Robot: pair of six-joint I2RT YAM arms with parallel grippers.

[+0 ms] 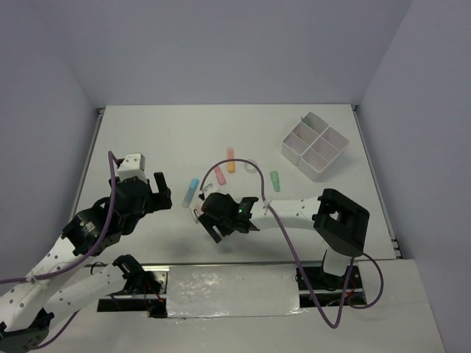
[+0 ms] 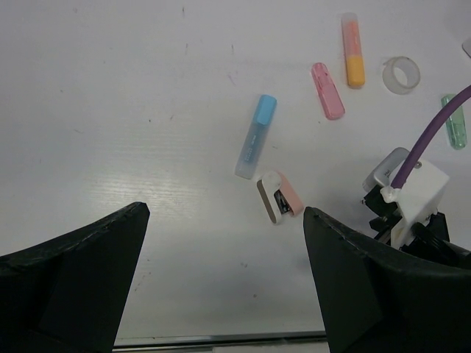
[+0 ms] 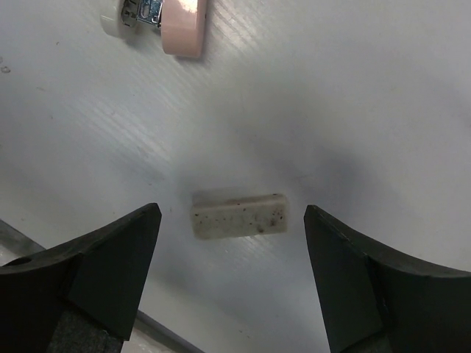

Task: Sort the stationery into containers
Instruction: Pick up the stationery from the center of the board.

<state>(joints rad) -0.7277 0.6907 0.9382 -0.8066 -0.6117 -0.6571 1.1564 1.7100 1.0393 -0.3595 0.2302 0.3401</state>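
A speckled beige eraser (image 3: 238, 216) lies flat on the table between the fingers of my right gripper (image 3: 232, 212). That gripper is open, with a gap on each side of the eraser. A small pink stapler (image 3: 165, 18) lies just beyond it. My left gripper (image 2: 224, 213) is open over bare table. Ahead of it lie the pink stapler (image 2: 279, 196), a blue highlighter (image 2: 255, 137), a pink one (image 2: 327, 90), an orange one (image 2: 353, 60), a green one (image 2: 454, 121) and a clear tape ring (image 2: 402, 75). The white four-compartment tray (image 1: 315, 145) stands at the far right.
The right arm's white wrist block (image 2: 416, 195) and purple cable (image 2: 434, 136) sit close to the right of my left gripper. The table's near edge (image 2: 221, 340) runs just below the left fingers. Grey walls enclose the table on three sides.
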